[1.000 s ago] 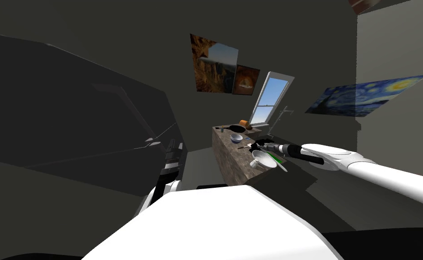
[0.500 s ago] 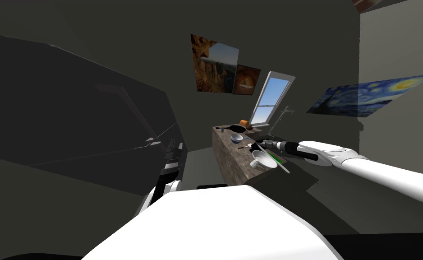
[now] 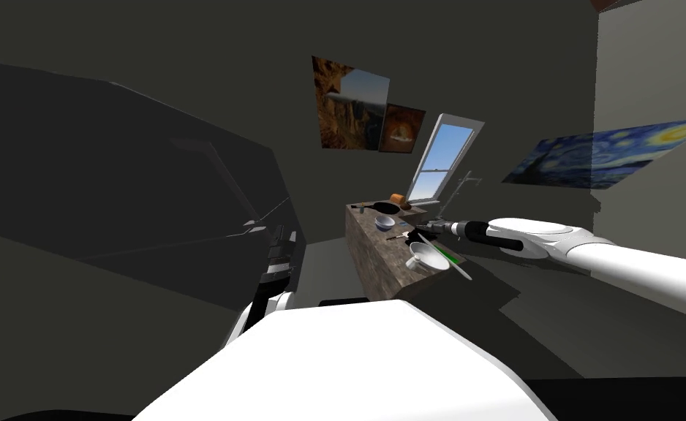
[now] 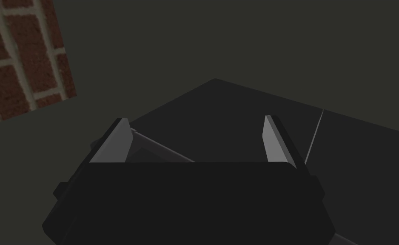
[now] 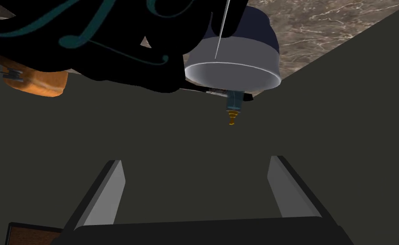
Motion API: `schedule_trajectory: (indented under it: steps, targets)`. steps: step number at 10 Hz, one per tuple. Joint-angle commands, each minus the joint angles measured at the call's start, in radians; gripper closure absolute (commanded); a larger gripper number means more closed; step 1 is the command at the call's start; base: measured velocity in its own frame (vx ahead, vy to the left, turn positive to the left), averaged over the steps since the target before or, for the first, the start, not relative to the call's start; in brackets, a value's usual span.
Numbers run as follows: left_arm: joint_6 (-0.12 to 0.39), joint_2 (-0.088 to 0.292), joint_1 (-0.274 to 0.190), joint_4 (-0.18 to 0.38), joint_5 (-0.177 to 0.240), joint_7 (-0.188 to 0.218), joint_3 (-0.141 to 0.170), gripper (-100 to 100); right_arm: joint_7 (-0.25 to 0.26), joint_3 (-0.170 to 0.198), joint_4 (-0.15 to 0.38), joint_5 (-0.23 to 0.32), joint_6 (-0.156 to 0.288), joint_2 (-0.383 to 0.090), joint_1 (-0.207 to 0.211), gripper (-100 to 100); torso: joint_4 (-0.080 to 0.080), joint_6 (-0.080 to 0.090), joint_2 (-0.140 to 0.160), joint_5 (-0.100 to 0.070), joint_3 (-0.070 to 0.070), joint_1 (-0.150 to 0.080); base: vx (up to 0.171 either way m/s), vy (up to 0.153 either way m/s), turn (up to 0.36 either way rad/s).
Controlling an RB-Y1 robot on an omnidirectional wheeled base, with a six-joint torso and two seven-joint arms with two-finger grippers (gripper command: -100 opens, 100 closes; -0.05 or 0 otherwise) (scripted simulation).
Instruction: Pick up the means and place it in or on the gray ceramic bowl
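The right gripper hovers over the desk, its jaws released and empty, pointing at the gray bowl in the middle of the desk. A small blue item with a gold tip (too small to identify) lies just beyond the bowl, well clear of the jaws. The left gripper hangs low on the left, its jaws also released.

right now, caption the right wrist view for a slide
Open right gripper facing a grey bowl on the brown stone counter, nothing held.
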Motion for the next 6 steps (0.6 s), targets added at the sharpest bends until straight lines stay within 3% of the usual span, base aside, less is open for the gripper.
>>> schedule_trajectory:
  steps: [1, 3, 4, 5, 6]
  targets:
    - [0.000, 0.000, 0.000, 0.000, 0.000, 0.000, 0.000, 0, -0.022, -0.006, -0.013, -0.009, 0.004, -0.032, 0.005, -100, 0.000, 0.000, 0.000, 0.000, 0.000, 0.000, -0.035, 0.012, 0.029]
    - [0.000, 0.000, 0.000, 0.000, 0.000, 0.000, 0.000, 0, -0.065, -0.008, -0.035, -0.021, 0.013, -0.093, 0.004, -100, 0.000, 0.000, 0.000, 0.000, 0.000, 0.000, -0.045, 0.013, 0.046]
    - [0.000, 0.000, 0.000, 0.000, 0.000, 0.000, 0.000, 0, -0.058, 0.003, -0.037, -0.011, 0.020, -0.076, -0.005, -100, 0.000, 0.000, 0.000, 0.000, 0.000, 0.000, -0.018, 0.003, 0.006]
    - [0.000, 0.000, 0.000, 0.000, 0.000, 0.000, 0.000, 0, -0.063, 0.003, -0.039, -0.012, 0.022, -0.079, -0.005, 0, 0.000, 0.000, -0.001, -0.001, 0.000, -0.001, 0.000, 0.000, 0.000]
    - [0.000, 0.000, 0.000, 0.000, 0.000, 0.000, 0.000, 0, -0.062, 0.003, -0.038, -0.011, 0.022, -0.078, -0.005, 0, -0.001, 0.000, -0.002, -0.001, -0.001, -0.002, 0.000, 0.000, 0.000]
